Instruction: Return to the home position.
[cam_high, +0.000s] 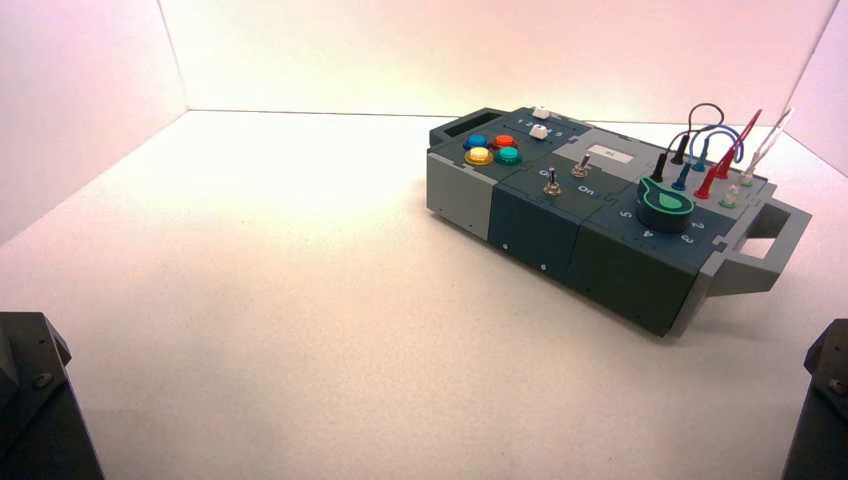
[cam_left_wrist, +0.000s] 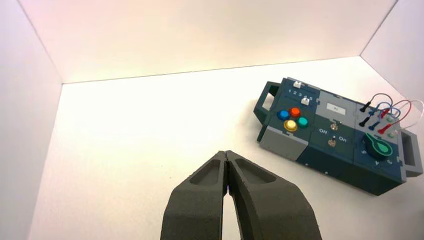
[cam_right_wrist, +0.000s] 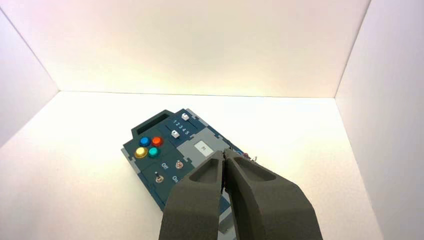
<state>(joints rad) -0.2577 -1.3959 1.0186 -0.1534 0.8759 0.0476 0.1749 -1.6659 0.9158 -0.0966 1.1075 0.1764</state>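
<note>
"Where are the two claws?"

"The left claw (cam_left_wrist: 226, 156) and the right claw (cam_right_wrist: 223, 154) are both up over the near side of the bench (cam_high: 260, 300). From above, the left arm (cam_high: 45, 400) shows at the lower left corner, the right arm (cam_high: 825, 400) at the lower right."

"Wide or narrow?"

"Narrow, both of them: fingertips together, nothing gripped."

"And the box (cam_high: 530, 225)?"

"Right of centre on the bench, turned at an angle, well apart from the left arm, its right end nearer to us than its left."

"What's on it?"

"At the left end, four round buttons: blue (cam_high: 477, 142), red (cam_high: 504, 142), yellow (cam_high: 479, 156) and green (cam_high: 508, 156). Beyond them, two white slider caps (cam_left_wrist: 305, 101) beside the numbers 1 to 5. In the middle, two metal toggle switches (cam_right_wrist: 159, 178), with 'Off' and 'On' lettered near them."

"The right end?"

"A dark knob (cam_high: 664, 206) with a green pointer outline, and behind it black, blue, red and white wires (cam_high: 738, 150) arching up from their plugs. A grey handle (cam_high: 770, 250) juts out past that."

"Around it all?"

"Pale walls (cam_high: 480, 55), at the back and both sides."
</note>
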